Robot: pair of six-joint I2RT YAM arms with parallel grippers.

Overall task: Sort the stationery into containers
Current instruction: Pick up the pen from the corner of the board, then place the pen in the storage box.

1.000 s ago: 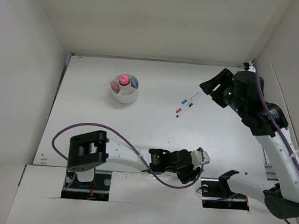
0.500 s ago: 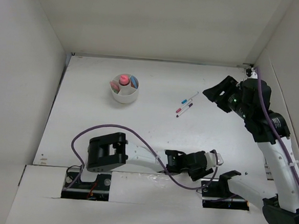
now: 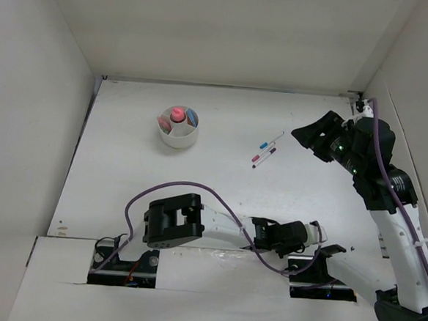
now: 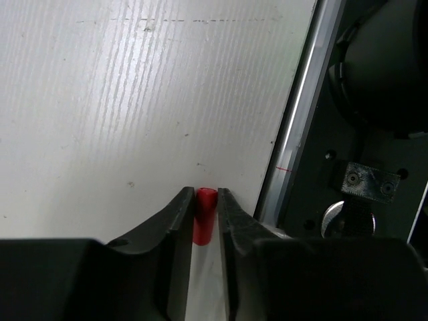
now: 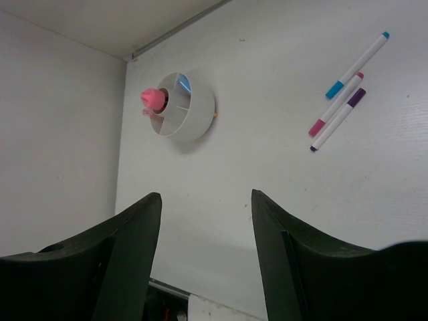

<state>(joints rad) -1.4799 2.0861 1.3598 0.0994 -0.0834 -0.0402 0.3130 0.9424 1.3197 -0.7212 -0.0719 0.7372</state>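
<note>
**Left gripper** (image 3: 310,234): positioned low at the near edge of the tabletop (image 3: 220,183), just beside the base of the right arm (image 3: 322,269). In the left wrist view the gripper (image 4: 204,195) is clamped on a red-capped pen (image 4: 204,215). Both dark fingers (image 4: 175,224) press against the sides of the cap, and the cap end projects slightly past the fingertips. The pen points roughly alongside a metal rail (image 4: 302,117) that borders the tabletop (image 4: 134,100).

**Right gripper** (image 3: 311,132): raised above the far right area of the tabletop. In the right wrist view the gripper (image 5: 206,195) has its jaws wide apart with nothing between them.

**Container**: a round white cup (image 3: 179,137) stands on the far left part of the tabletop, well apart from both grippers. Inner dividers are visible in the right wrist view of the cup (image 5: 197,117).
- One compartment holds a pink cylinder (image 3: 177,114) (image 5: 154,99), upright.
- An adjacent compartment holds a blue item (image 3: 192,117) (image 5: 182,83); its type cannot be determined.

**Loose stationery**: three pens lie on the tabletop (image 5: 267,160) between the cup and the right gripper, roughly parallel and close together.
- Blue-capped pen (image 3: 272,139) (image 5: 358,65).
- Pink-capped pen (image 3: 261,155) (image 5: 336,103).
- Purple-capped pen (image 3: 265,157) (image 5: 338,120), just beside the pink-capped pen.
</note>
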